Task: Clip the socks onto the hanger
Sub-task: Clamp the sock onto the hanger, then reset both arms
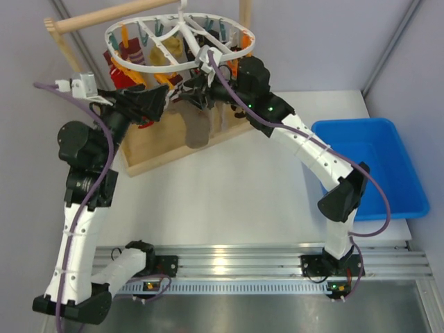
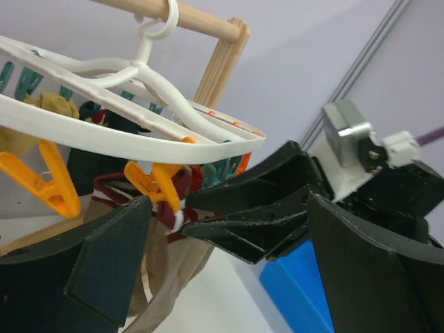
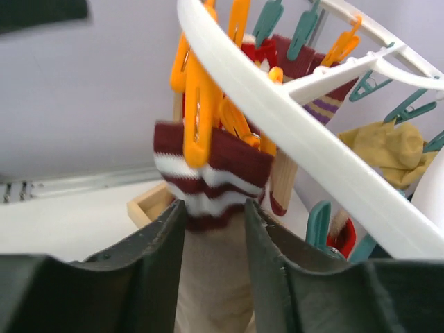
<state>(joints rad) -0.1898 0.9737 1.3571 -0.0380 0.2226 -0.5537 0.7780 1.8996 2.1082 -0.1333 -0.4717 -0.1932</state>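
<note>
The white oval hanger point(image 1: 139, 64) hangs from a wooden rod, with orange and teal pegs. A tan sock point(image 1: 196, 125) with a maroon-and-white striped cuff point(image 3: 208, 177) hangs from an orange peg point(image 3: 196, 114) at its near rim. My right gripper point(image 3: 214, 215) is open, its fingers point(image 3: 170, 229) close on either side of the sock just under the cuff. My left gripper point(image 2: 229, 277) is wide open beside it, just left of the right gripper's fingers, and holds nothing. The same sock point(image 2: 166, 270) and peg point(image 2: 156, 182) show in the left wrist view. Both grippers point(image 1: 166, 104) point(image 1: 201, 89) meet under the ring.
Other socks, yellow point(image 1: 168, 50) and red point(image 1: 128, 66), hang from the ring. The light wooden frame with its tray point(image 1: 166, 149) stands below at the back. A blue bin point(image 1: 374, 163) sits at the right of the white table.
</note>
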